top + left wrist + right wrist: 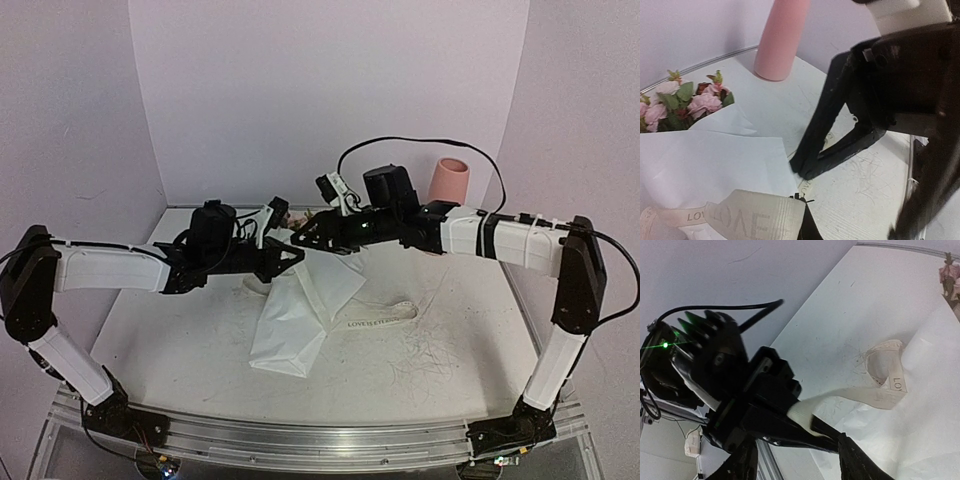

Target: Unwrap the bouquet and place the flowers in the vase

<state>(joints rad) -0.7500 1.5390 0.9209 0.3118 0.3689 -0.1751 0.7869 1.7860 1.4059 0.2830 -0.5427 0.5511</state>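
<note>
Found the bouquet [730, 150] of small pink, white and brownish roses lying at mid-table under the two meeting grippers, with its crinkled white paper [295, 320] fanned loose toward the near edge. Saw the flowers [704, 103], pink blooms with green leaves, plainly only from the left wrist, peeking over the paper's far fold. From above, got little more than a brownish smudge behind the arms; from the right wrist, one pink head at the upper right corner.

Traced the cream ribbon [885, 387] printed LOVE from a loop on the table to the left gripper [292, 252], jaws pinched shut on its end. Read that grip from the right wrist; from above, saw the ribbon run from the gripper down across the paper to a loose length beside it. Caught the same ribbon large and close at the bottom of the left wrist view.

Made out the right gripper [303, 237] just beside the left one, over the paper's top, fingers [740, 467] parted to a middling gap in its own view, gripping nothing visible.

Placed the tall salmon-pink cylinder vase [450, 180] upright at the back right of the scratched white table [450, 350], well apart from the bouquet. Saw its mouth from above only, its base from the left wrist only.
</note>
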